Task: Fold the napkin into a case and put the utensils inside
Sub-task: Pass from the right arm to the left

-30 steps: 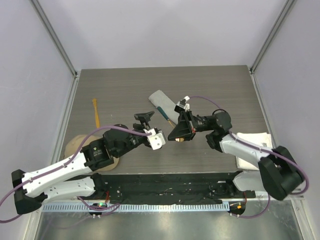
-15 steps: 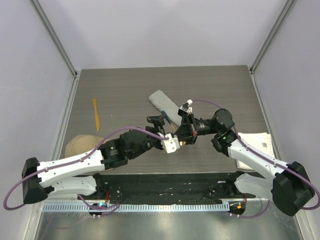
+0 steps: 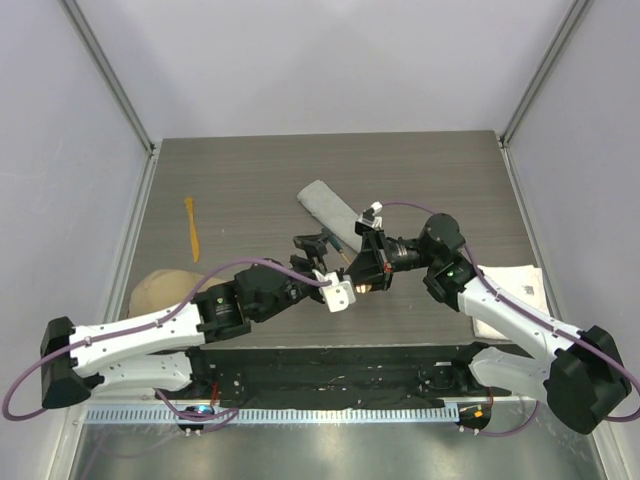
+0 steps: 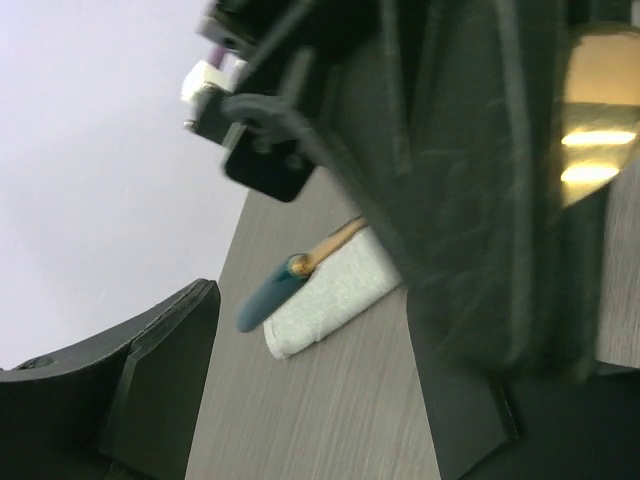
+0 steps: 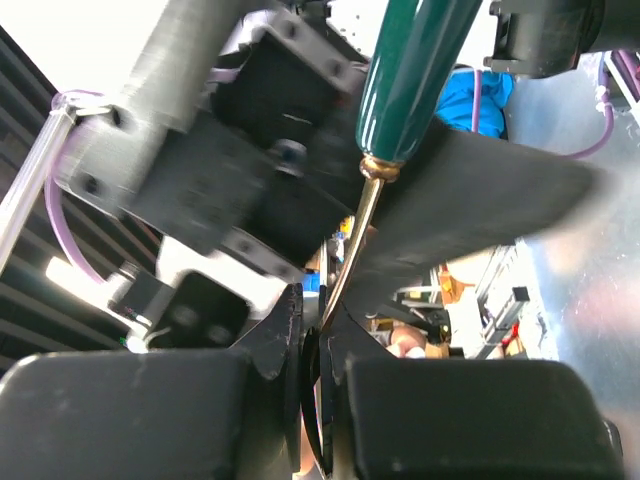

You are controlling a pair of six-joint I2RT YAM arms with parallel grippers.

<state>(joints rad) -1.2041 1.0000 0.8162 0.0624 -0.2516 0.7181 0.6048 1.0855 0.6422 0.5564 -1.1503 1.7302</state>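
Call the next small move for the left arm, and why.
Probably ease the open left pincer around the teal handle and close. The right pincer pinches that utensil only by its gold neck, handle pointing toward the left arm, which looks like a handover. Whether the handle sits between the jaws is unclear. The teal handle seen over the case is that same piece.

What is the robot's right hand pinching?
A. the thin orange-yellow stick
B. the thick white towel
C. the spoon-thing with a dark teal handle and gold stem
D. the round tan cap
C: in the right wrist view the right hand pinches the gold stem of the dark teal handled utensil, while the thin orange-yellow utensil lies alone on the dark wooden table.
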